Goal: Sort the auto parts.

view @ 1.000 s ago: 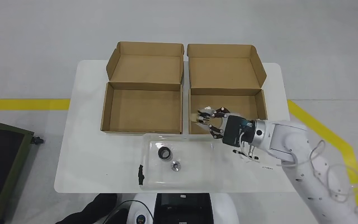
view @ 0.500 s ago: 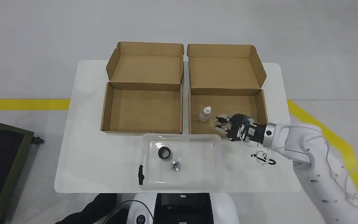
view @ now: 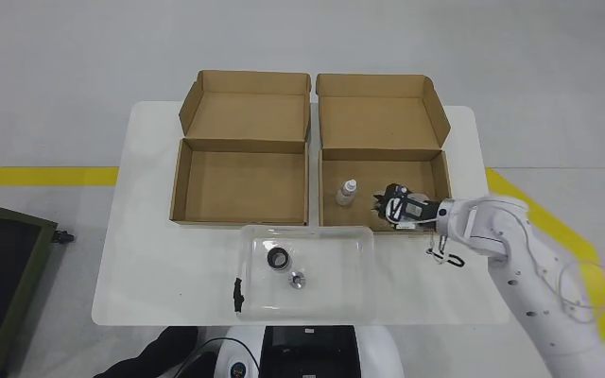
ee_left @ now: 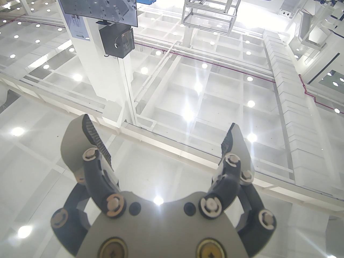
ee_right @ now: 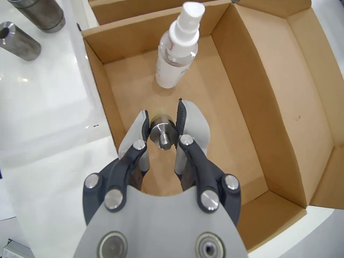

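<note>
Since a second ago the right arm has pulled back toward its own side of the counter, and the right claw has slid away from the spray bottle.

We count one threaded metal part, pinched in a narrow grip between the right claw's two fingers. Its long axis runs along the claw's own length: the threaded stud points back toward the wrist and the broad round end faces ahead. It is held over the floor of the right-hand box; we cannot tell whether it touches the cardboard.

We count one spray bottle, upright with its nozzle up. It stands on the box floor just ahead of the claw's tips, apart from them.

We count two open cardboard boxes: the one around the claw, and the left-hand box beyond the bottle, set side by side with it.

Off to the claw's side, outside the box, one clear tray holds two metal cylinders, both on end: one dark sleeve and, just beside it, one steel cylinder. One small black piece lies at the tray's edge farthest from the claw.

The left claw is spread wide, pointing up at a lit ceiling.
</note>
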Tool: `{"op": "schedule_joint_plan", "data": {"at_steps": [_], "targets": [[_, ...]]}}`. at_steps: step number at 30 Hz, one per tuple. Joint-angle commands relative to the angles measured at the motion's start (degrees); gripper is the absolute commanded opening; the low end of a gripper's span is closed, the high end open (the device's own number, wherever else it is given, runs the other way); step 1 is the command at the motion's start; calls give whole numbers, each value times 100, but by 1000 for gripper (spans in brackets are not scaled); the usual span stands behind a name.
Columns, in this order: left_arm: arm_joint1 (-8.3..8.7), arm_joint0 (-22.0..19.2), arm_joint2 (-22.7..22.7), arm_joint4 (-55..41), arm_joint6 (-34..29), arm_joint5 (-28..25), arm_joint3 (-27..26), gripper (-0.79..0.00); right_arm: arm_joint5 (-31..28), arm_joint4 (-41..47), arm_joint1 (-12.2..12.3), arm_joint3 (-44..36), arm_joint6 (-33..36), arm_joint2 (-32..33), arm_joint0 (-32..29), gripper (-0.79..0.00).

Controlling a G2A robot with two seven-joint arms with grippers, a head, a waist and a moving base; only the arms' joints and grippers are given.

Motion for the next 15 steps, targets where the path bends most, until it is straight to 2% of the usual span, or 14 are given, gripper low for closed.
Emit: {"op": "schedule_joint_plan", "data": {"at_steps": [1, 15], "targets": [[0, 0, 0, 0, 0, 0, 0, 0, 32, -69, -24, 134, -91, -99, 121, -785], [0, 0, 0, 0, 0, 0, 0, 0, 212, -714, -226, 838, -126, -923, 886, -785]]}}
